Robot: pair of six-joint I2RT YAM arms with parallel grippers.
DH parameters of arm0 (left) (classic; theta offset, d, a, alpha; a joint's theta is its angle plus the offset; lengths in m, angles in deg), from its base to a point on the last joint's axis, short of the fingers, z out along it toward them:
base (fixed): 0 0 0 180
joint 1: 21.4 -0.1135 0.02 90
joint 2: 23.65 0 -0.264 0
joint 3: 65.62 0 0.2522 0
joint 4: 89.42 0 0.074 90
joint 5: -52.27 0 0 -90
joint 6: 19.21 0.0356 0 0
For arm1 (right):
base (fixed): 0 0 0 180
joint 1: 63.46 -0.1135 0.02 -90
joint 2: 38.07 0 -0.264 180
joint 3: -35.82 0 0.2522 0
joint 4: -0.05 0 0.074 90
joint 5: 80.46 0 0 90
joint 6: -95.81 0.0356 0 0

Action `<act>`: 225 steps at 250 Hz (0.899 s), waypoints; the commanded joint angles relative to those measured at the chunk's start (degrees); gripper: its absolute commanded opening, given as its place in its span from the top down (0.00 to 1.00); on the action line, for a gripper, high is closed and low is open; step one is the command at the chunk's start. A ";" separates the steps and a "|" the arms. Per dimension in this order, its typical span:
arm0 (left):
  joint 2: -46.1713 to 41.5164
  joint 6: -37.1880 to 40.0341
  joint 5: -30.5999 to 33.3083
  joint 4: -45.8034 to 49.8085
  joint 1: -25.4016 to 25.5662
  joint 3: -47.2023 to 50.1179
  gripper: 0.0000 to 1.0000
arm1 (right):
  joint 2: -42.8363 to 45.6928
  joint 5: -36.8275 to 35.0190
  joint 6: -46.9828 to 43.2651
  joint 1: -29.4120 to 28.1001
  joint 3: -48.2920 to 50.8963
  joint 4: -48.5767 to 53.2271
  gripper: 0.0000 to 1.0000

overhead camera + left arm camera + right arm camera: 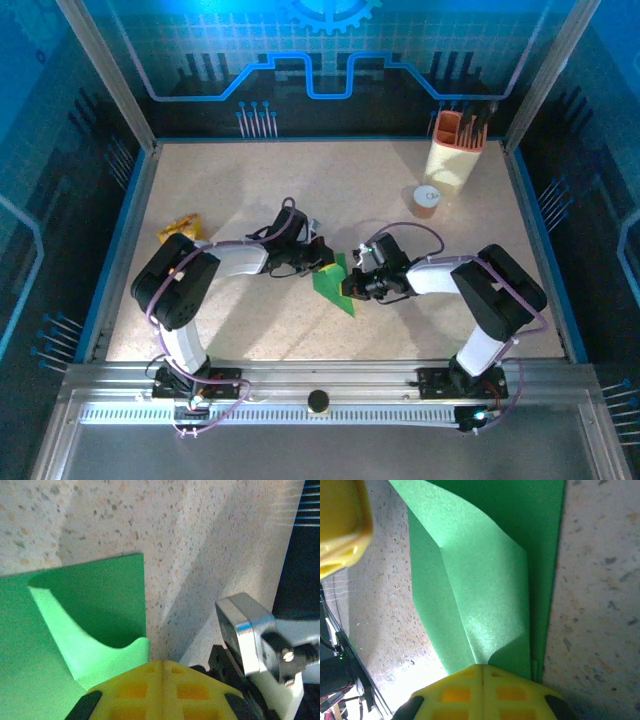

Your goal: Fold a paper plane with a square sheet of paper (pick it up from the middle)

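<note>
bright-green paper [485,580], speckled beige table [400,200]

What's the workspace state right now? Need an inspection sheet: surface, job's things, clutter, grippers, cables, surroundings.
Surface: speckled beige table top, flat.
Job's things: green paper, partly folded to a point, lying between the arms; one flap curls upward.
Clutter: snack packet at the left edge; small round orange container and cream holder with tools in the far right corner.
Grippers: left gripper and right gripper, jaws shut, each apparently pinching the paper's edge.
Cables: purple cables loop along both arms, off the paper.
Surroundings: blue panels around; aluminium rail at the near edge.
</note>
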 commanded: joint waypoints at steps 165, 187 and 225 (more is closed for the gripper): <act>8.86 4.82 -3.12 0.40 -1.42 -0.48 1.00 | -1.30 -1.21 -0.52 0.85 2.84 5.81 1.00; 8.64 5.78 -2.08 1.43 -3.76 -0.69 1.00 | -1.26 -1.30 -0.68 0.85 2.95 5.88 1.00; 9.98 6.27 -2.46 1.56 -7.62 -1.31 1.00 | -1.56 -1.17 -0.67 0.87 3.46 5.37 1.00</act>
